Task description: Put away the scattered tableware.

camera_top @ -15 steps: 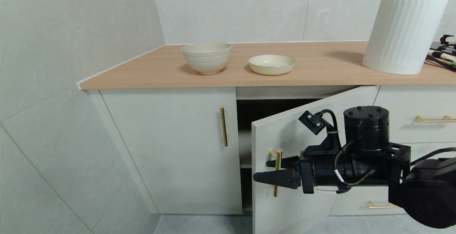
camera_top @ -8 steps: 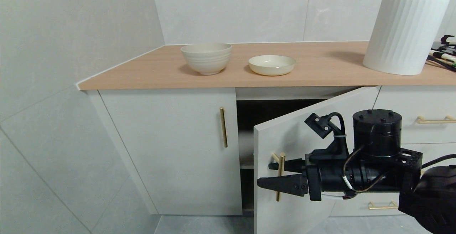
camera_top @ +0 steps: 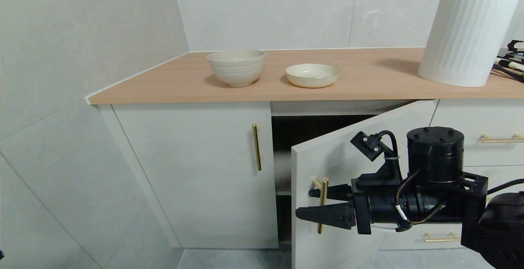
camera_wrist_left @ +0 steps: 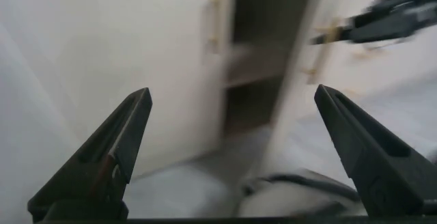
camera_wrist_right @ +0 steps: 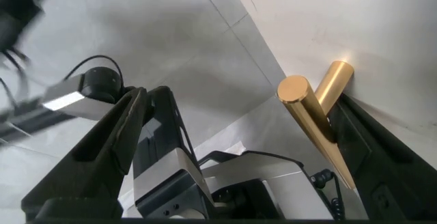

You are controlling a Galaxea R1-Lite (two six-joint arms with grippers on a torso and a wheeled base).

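Plainly, your right claw [camera_top: 303,203] stood open astride the upright brass bar handle [camera_top: 323,193] of the half-open pale cabinet door [camera_top: 339,154]; your left claw [camera_wrist_left: 231,95] gaped, farther off.

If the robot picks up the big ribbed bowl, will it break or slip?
The ribbed bowl looks like glazed ceramic, so probably stiff and breakable if dropped. Its smooth curved sides might slip when squeezed. Upright on the flat counter, it would probably slide, not roll.
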